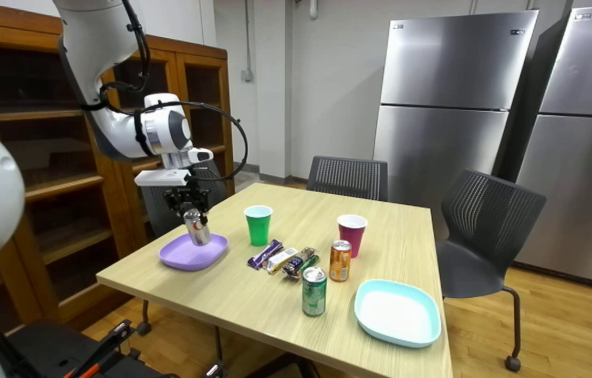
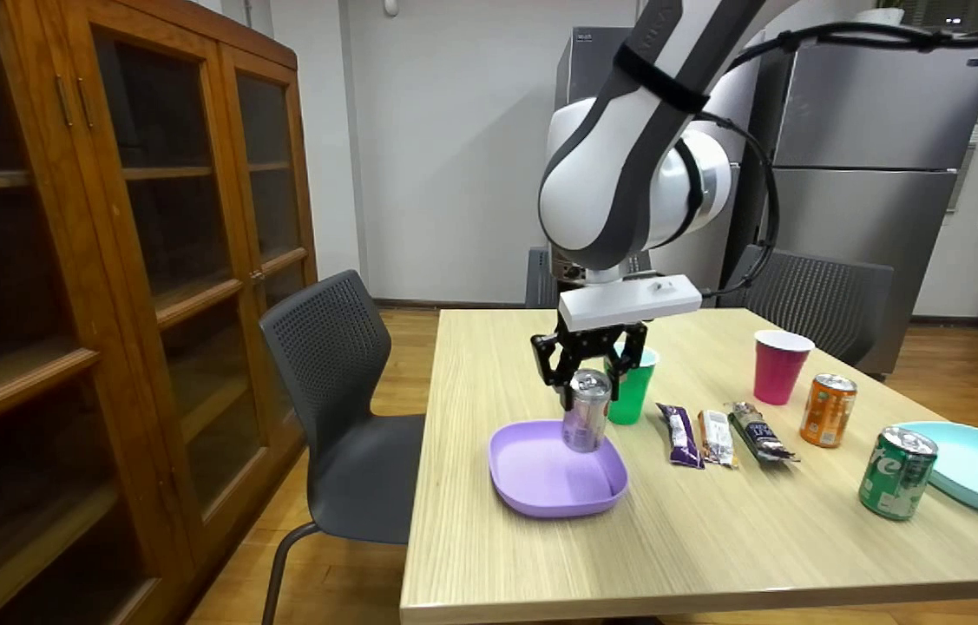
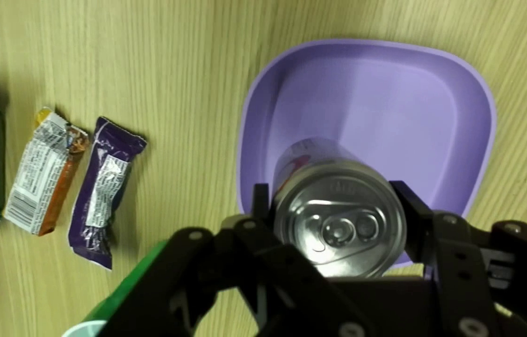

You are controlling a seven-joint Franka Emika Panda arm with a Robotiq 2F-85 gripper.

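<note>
A silver can (image 2: 586, 421) is gripped upright but slightly tilted by my gripper (image 3: 332, 213). One black finger (image 3: 261, 201) presses each side of it near the top, and the can's lid faces the wrist camera. Beneath the can lies a purple plate (image 1: 190, 256), seen in all views. The can's lower end is over the plate's side nearest the green cup; whether it touches the plate I cannot tell. That green cup (image 1: 259, 228) stands close by and is partly hidden behind the gripper in an exterior view (image 2: 632, 395).
Beside the cup lie several wrapped bars, including a purple one (image 3: 99, 192) and a white one (image 3: 41, 173). Farther along the table are a maroon cup (image 1: 351, 236), an orange can (image 1: 340, 261), a green can (image 1: 314, 294) and a teal plate (image 1: 398, 312). Chairs surround the table.
</note>
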